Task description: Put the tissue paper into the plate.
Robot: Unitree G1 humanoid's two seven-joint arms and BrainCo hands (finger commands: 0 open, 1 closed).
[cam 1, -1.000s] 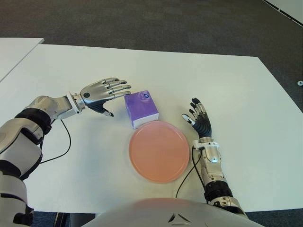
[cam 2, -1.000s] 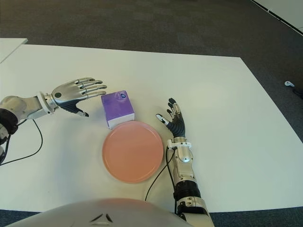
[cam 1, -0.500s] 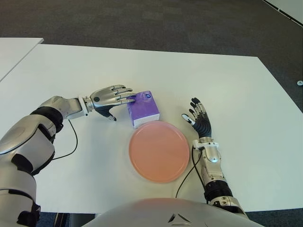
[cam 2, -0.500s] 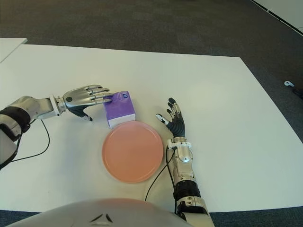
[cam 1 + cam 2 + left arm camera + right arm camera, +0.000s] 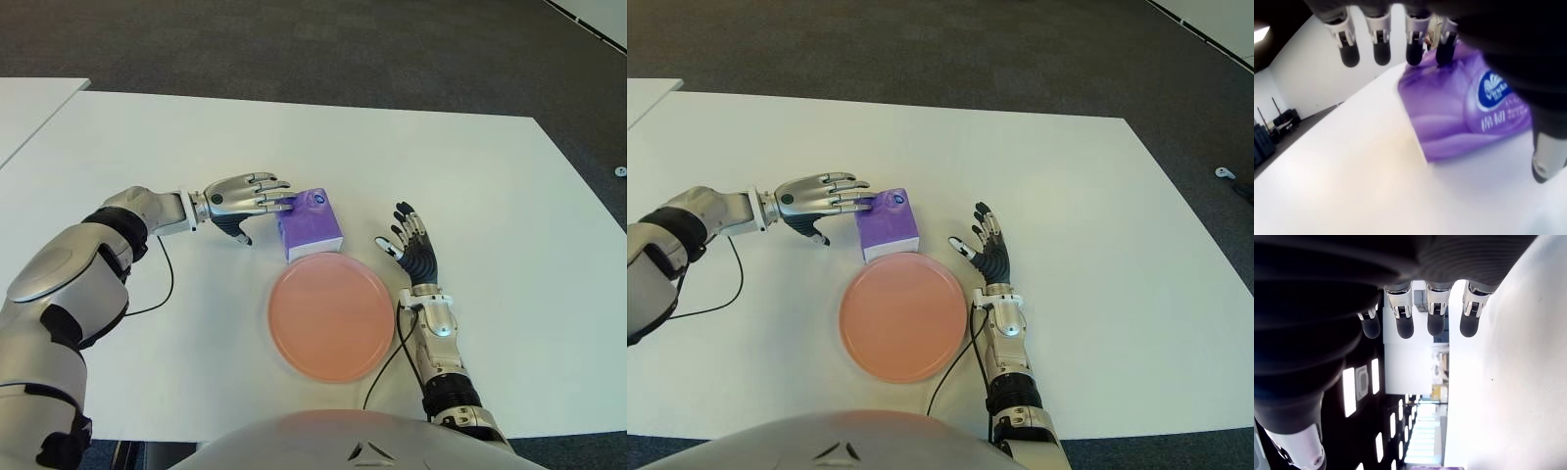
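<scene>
White table (image 5: 509, 196); second white table (image 5: 29, 103) at left; dark carpet (image 5: 294, 49).

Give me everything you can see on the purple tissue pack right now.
The tissue pack is a small boxy pack in glossy purple wrap with a white lower edge and a blue-and-white oval logo over white print. It sits on the white table, just beyond the far rim of the pink plate, not in it. The left hand reaches it from the robot's left, fingertips on its top near edge, thumb low beside it, not closed.
</scene>
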